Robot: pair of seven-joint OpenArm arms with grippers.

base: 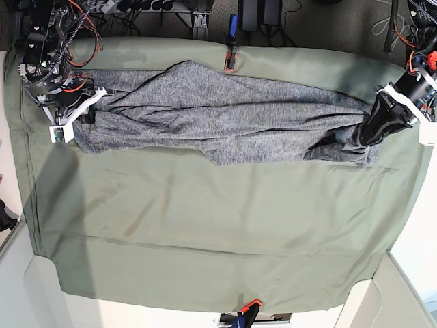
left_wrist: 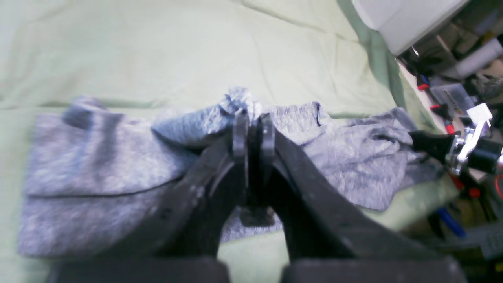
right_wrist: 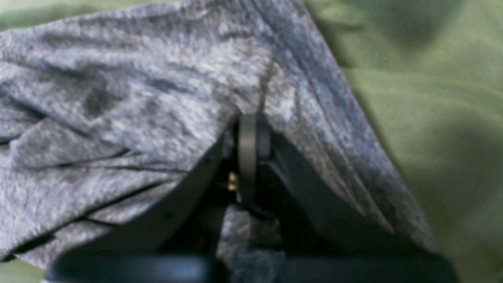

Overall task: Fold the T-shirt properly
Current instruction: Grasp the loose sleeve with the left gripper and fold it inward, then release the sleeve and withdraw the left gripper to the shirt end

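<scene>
- Shirt (base: 225,109) lay stretched along the cloth's (base: 205,232) far edge, pinched at both ends.
- Left gripper (left_wrist: 253,118) clamped on bunched fabric; right gripper (right_wrist: 249,129) likewise.
- Risked slipping from thin pinches, or folding crooked from uneven pulling.

The base view looks straight down from high above the whole tabletop (base: 205,232), while each wrist view sits close behind its own tool, left (left_wrist: 253,125) and right (right_wrist: 249,133), facing along it, all three sharing the T-shirt (base: 225,113) at opposite ends.
</scene>
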